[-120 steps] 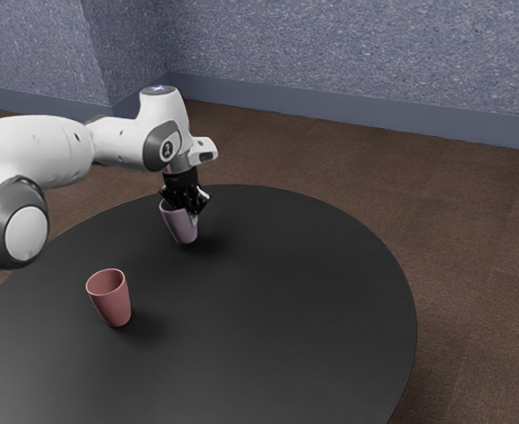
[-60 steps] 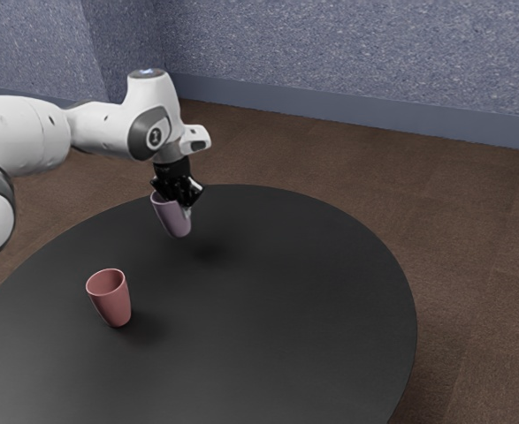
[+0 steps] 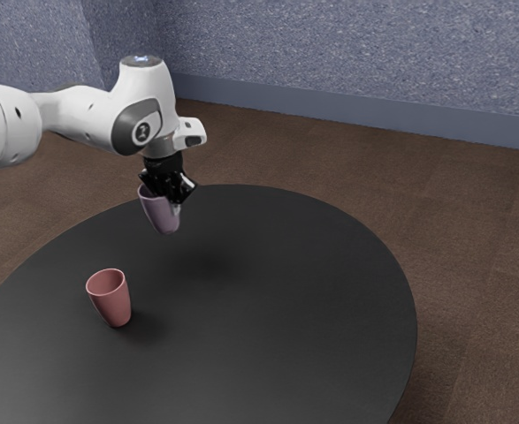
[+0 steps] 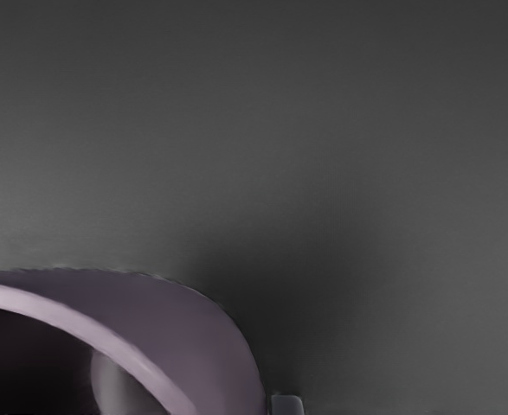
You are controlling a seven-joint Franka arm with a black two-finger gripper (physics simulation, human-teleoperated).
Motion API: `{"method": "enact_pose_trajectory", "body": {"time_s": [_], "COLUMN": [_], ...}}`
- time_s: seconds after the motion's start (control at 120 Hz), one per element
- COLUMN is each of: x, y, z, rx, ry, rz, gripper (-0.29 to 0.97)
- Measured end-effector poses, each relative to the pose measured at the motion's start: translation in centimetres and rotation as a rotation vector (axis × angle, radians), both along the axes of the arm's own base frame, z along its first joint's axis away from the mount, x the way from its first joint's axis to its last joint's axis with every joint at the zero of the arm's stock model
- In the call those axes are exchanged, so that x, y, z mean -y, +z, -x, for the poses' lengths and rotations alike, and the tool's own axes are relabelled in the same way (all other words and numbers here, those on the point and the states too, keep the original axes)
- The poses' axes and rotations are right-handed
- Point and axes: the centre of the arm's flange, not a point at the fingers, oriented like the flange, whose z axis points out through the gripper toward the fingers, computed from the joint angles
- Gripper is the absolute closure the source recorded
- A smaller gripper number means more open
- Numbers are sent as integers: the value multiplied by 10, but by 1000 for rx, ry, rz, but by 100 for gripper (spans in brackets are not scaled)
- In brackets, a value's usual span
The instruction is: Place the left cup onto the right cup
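A pale mauve cup hangs tilted in the air above the round black table, its rim pinched by my black gripper, which is shut on it. The cup's shadow lies on the table below and to the exterior view's right. A pink cup stands upright on the table, nearer the front and toward the exterior view's left of the held cup. In the wrist view the held mauve cup's rim curves just under my hand, over dark tabletop.
The table is wide, with a curved edge toward the exterior view's right. Brown carpet surrounds it, and a blue-grey wall stands behind. My white arm reaches in from the exterior view's left.
My gripper has lifted the mauve cup off the table and carried it up and toward the exterior view's left. The pink cup has not moved.
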Motion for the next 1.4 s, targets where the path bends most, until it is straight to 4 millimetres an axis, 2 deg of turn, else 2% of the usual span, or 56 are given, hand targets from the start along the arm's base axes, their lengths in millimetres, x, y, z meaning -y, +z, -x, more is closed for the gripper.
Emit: {"method": "enact_pose_trajectory", "body": {"time_s": [0.2,0.35,0.633,0.908,1.158,1.4], "x": [17,23,23,17,-8,-6], "y": [14,24,37,37,33,22], "z": [20,46,77,107,117,116], "rx": [1,-1,5,-15,-25,-36], "ry": [10,41,121,193,277,296], "rz": [-29,-46,-54,-56,-55,-55], "gripper": [78,78,78,78,78,78]}}
